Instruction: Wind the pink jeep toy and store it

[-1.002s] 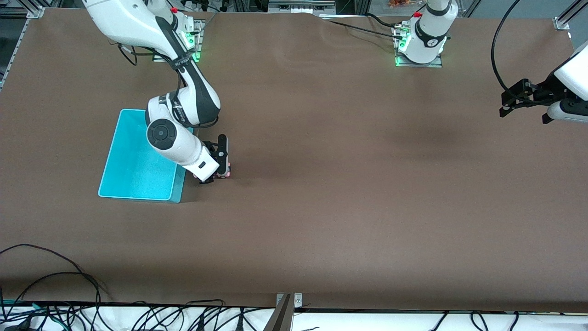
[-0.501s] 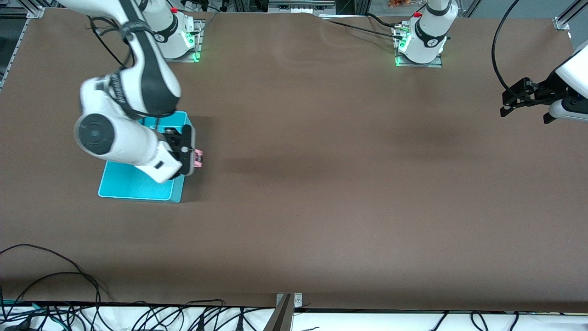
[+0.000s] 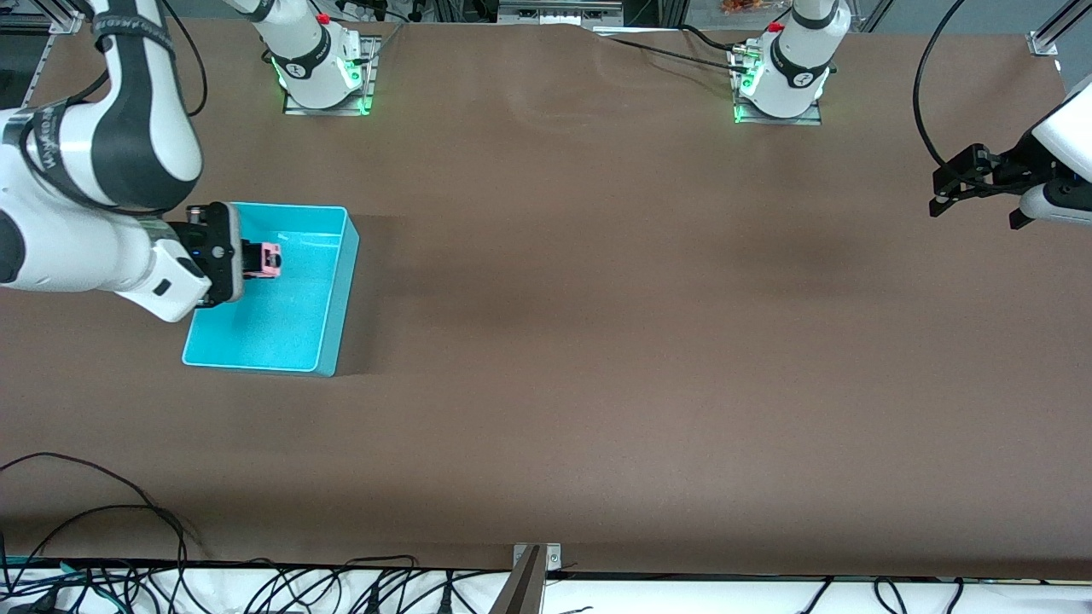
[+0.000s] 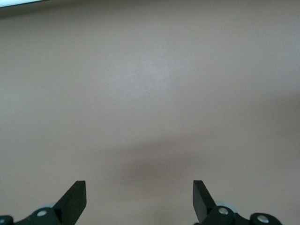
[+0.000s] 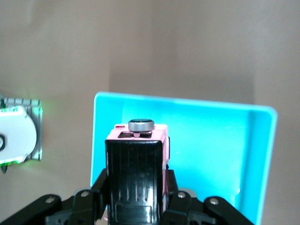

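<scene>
You are looking at a brown desk [image 3: 597,341] with black cables trailing along the edge nearest the front camera. The cyan bin [image 3: 337,290] is sitting toward the right arm's end, with no object resting in it. Your right claw [image 3: 256,260] is hanging over the bin, gripping the pink jeep toy [image 3: 270,258] in the air. Your left claw [image 3: 943,200] is waiting over the left arm's end, its fingers [image 4: 72,201] spread wide and holding nothing.

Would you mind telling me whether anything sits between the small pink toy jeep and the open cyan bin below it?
Nothing visible does. The right gripper holds the small pink toy jeep over the open cyan bin, whose visible floor is bare. The left gripper waits, open, over the left arm's end of the table.
</scene>
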Action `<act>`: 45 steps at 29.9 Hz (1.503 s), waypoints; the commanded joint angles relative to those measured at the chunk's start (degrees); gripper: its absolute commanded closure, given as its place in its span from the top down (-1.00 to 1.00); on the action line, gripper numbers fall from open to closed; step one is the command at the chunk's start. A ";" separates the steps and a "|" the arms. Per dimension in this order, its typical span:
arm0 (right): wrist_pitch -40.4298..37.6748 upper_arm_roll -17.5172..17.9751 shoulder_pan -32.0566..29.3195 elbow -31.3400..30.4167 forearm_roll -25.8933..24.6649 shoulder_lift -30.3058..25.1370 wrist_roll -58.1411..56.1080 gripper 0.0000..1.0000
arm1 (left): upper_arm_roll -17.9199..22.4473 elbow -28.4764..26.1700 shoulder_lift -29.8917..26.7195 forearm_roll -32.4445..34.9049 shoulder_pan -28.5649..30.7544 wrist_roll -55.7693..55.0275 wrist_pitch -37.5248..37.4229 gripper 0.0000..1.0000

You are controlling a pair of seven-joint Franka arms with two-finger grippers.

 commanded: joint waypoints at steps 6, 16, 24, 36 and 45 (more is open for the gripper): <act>14.68 -2.09 0.20 -20.49 1.06 -6.15 -5.68 -0.63 | -0.67 1.86 0.63 0.54 0.31 -0.55 -1.04 1.00; 30.34 -2.88 0.20 -35.71 1.15 -7.56 -7.80 -0.63 | -0.67 1.86 0.63 0.54 0.31 -0.55 -1.13 1.00; 37.64 -2.79 0.20 -40.99 1.59 -6.42 -7.80 -0.59 | -0.84 1.86 0.54 0.54 0.22 -0.55 -1.13 1.00; 39.93 -2.62 0.29 -41.35 2.11 -3.35 -7.80 0.11 | -0.93 1.86 0.46 0.54 0.04 -0.55 -1.21 1.00; 39.58 -2.44 0.38 -40.38 4.23 -2.73 -7.97 1.00 | -1.02 1.86 0.37 0.54 -0.13 -0.64 -1.21 1.00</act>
